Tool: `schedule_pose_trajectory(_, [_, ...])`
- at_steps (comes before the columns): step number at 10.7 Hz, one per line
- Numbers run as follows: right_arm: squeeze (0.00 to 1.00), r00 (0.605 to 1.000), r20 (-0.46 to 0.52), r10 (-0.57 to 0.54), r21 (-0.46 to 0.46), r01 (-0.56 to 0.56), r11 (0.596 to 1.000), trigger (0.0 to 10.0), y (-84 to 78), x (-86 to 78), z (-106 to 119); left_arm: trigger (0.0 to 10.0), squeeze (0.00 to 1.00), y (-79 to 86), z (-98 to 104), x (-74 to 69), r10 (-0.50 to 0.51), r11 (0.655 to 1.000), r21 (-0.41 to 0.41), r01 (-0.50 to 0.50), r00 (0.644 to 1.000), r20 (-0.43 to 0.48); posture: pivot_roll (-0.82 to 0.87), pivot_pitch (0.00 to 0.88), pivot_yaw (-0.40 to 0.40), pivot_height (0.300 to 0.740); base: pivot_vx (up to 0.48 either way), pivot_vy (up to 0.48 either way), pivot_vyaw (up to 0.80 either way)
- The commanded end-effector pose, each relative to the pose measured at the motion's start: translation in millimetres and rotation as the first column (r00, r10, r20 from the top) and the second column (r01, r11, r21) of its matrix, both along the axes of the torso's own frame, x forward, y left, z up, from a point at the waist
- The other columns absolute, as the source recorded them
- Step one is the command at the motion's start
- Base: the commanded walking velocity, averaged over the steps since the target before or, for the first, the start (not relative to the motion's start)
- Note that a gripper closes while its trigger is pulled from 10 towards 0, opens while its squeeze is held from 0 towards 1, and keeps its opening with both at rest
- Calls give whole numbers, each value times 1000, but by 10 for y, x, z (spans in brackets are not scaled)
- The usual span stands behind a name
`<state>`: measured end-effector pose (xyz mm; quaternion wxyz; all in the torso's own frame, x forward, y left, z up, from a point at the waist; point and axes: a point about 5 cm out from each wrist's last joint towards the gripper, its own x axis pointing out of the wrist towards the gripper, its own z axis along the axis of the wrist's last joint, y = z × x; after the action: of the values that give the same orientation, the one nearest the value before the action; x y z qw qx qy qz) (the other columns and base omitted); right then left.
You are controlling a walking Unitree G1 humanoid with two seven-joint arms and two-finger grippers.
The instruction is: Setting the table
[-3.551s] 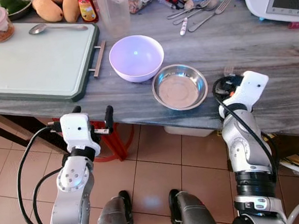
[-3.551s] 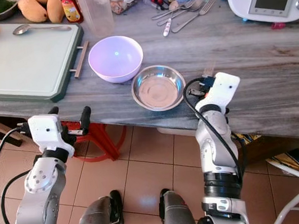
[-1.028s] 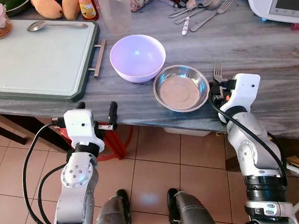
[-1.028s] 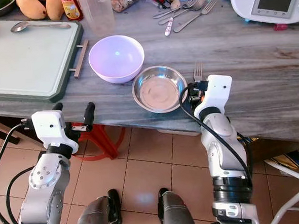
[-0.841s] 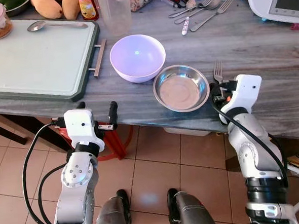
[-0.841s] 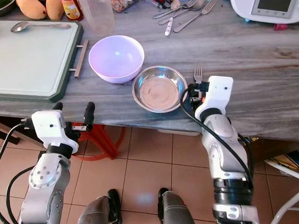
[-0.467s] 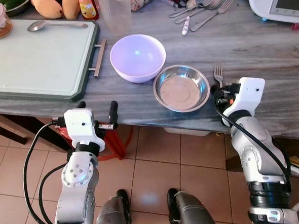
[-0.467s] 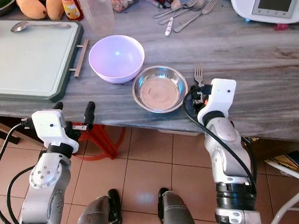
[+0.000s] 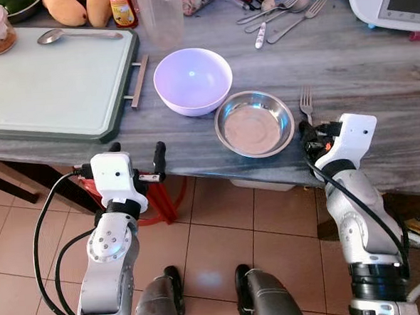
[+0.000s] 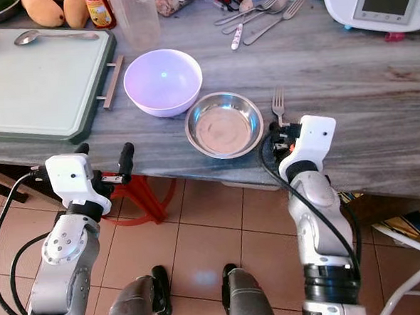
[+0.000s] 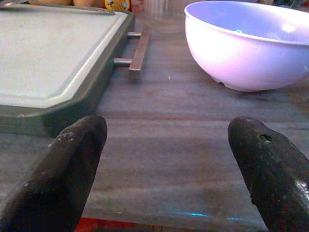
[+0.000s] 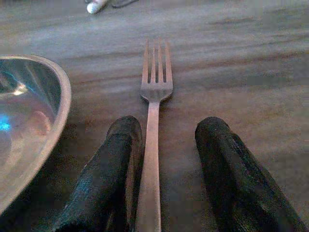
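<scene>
Right claw (image 12: 161,174) parted around fork (image 12: 153,140) handle, fingers either side, nothing clamped; fork flat on table (image 9: 375,62), just right of steel bowl (image 9: 254,123), tines pointing away from edge. Long axis in line with fingers, handle end nearest claw, so probably a straight pull-back clears it, no twist needed. Left claw (image 11: 166,164) wide open and empty at table edge, facing purple bowl (image 9: 192,80) and cutting board (image 9: 48,78), well apart from fork, so right arm the nearer by far.
</scene>
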<state>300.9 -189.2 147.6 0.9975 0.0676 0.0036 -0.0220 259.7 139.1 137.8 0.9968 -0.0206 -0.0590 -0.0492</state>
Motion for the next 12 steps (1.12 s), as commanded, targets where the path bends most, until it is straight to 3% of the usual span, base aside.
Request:
schedule_pose_trajectory(1, [0,1000,19,-5,2,4,1000,10000,-20,-33,23,10000,0,1,-33,-15,1,1000,3,-1,1000,-12,-33,266,12,740,0,0,0])
schedule_pose_trajectory(7, [0,996,90,-19,-57,24,998,10000,-12,-182,103,10000,0,-20,-33,-25,-7,1000,-2,7,1000,-8,-44,268,7,740,0,0,0])
schedule_pose_trajectory(9, [0,991,134,12,-99,1,995,10000,64,-269,134,10000,0,-20,-61,-47,-18,1000,-18,17,1000,-16,-46,256,2,740,0,0,0])
schedule_pose_trajectory(10, [1000,989,147,8,-115,9,993,10000,71,-297,135,10000,0,-10,-101,-71,-12,1000,-24,12,999,-33,-47,240,-2,740,0,0,0])
schedule_pose_trajectory(12, [1000,986,166,23,-152,2,988,10000,103,-338,146,10000,0,-6,-169,-91,-17,999,-39,15,998,-60,-48,233,-10,740,0,0,0])
